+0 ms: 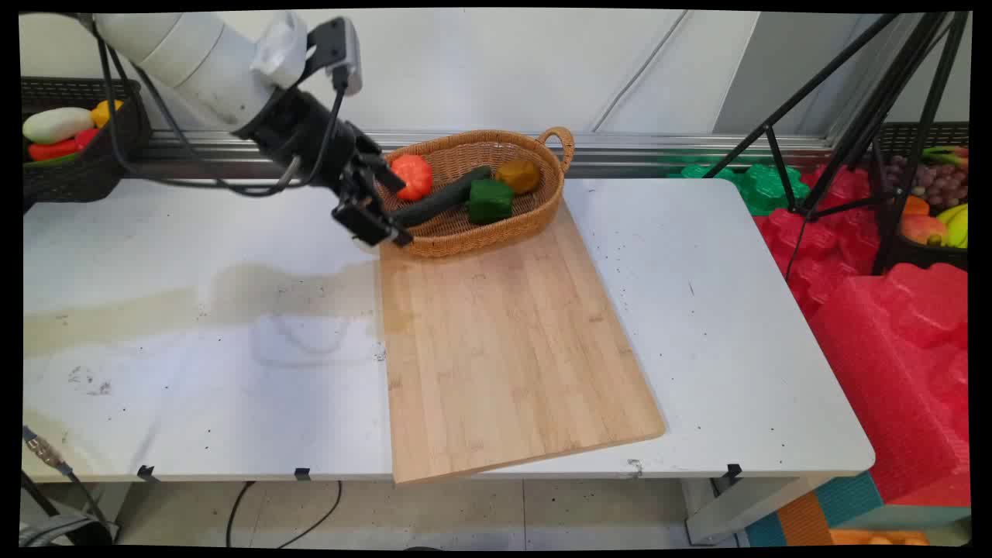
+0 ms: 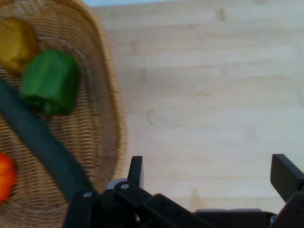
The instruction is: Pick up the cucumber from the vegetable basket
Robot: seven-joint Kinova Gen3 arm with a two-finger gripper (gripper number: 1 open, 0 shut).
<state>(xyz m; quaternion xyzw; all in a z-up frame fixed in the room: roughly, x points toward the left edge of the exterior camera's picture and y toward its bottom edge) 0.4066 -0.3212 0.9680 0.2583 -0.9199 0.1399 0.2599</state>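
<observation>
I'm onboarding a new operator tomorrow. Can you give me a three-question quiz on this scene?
1. True or false: the claw holds the green pepper.
2. What lies under the near end of the wicker basket? A) a towel B) a wooden cutting board C) a tray
3. Name the long dark vegetable lying across the basket.

Key: 1. False; the claw is open and empty, at the basket's left rim. 2. B, the cutting board. 3. The cucumber, between the orange tomato and the pepper.
</observation>
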